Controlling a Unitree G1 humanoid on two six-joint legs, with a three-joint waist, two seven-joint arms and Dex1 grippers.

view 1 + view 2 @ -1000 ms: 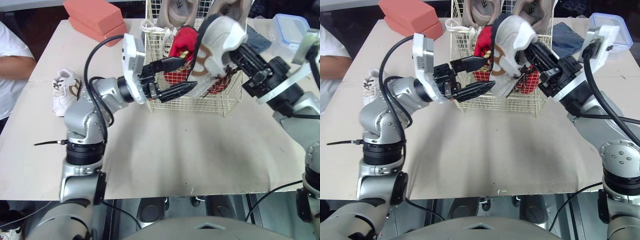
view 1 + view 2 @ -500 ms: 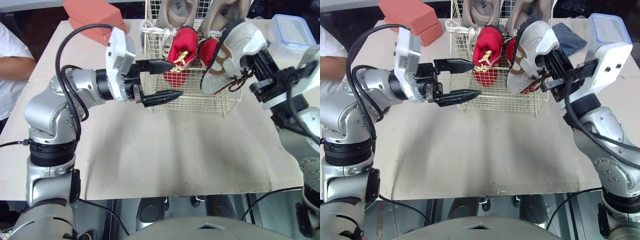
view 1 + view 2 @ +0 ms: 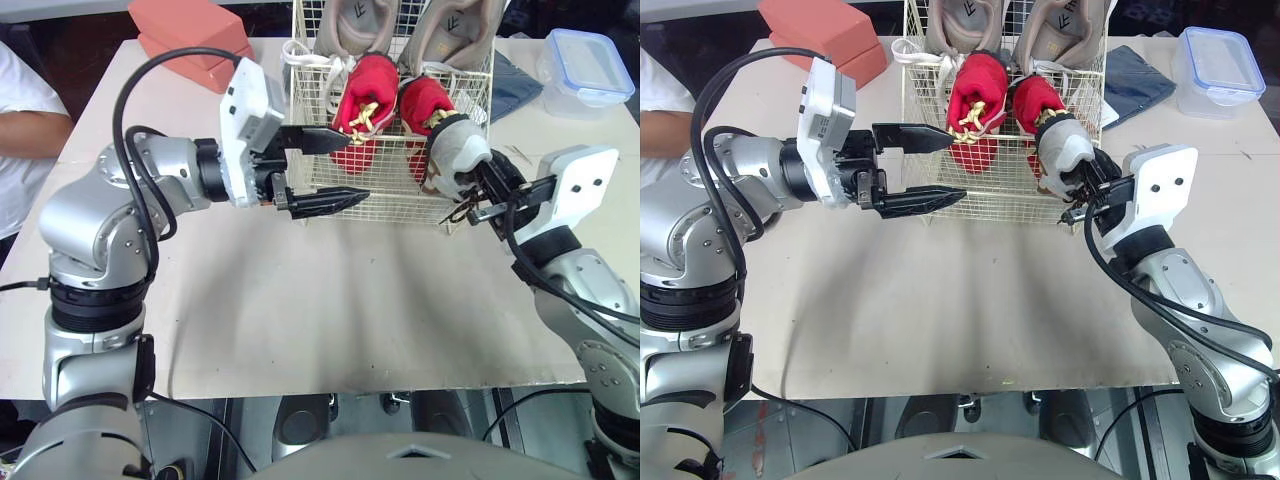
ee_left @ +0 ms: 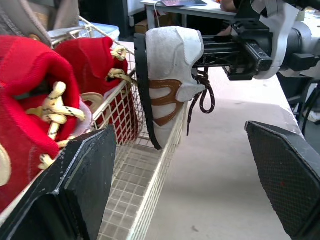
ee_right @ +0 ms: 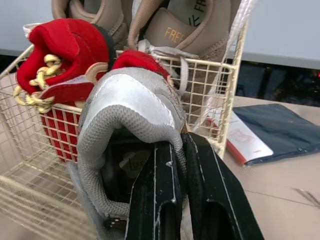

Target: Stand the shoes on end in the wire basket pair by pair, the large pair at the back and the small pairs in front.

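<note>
Grey-white small shoe (image 3: 455, 155) with brown stripes, set on end in the front right corner of the wire basket (image 3: 380, 205) at upper centre of the head views, heel up, black sole towards the red pair (image 3: 365, 100). Pinched at the heel collar by the right gripper (image 5: 176, 150), both black fingers clamped tight on it, dark laces dangling by the basket's right side. A second ago held high and tilted above the basket; half a second ago poised over its right rim; since then brought down inside the wire, with the right arm dropped to right of centre. Red pair upright side by side just left of that shoe; large tan pair (image 3: 350, 25) on end along the back wall, at the top edge. Left gripper (image 3: 352, 168) spread wide and empty at the basket's front left corner, upper finger near rim height, lower finger in front of the wire wall; drawn back from the basket's middle since a second ago, hardly shifted over the last half second. Pale bench (image 3: 350, 300) beneath; salmon blocks (image 3: 190, 40) at upper left, lidded plastic box (image 3: 578, 65) at upper right, dark blue pouch (image 3: 512, 85) between box and basket, a person's white sleeve (image 3: 20, 130) at the left edge.
</note>
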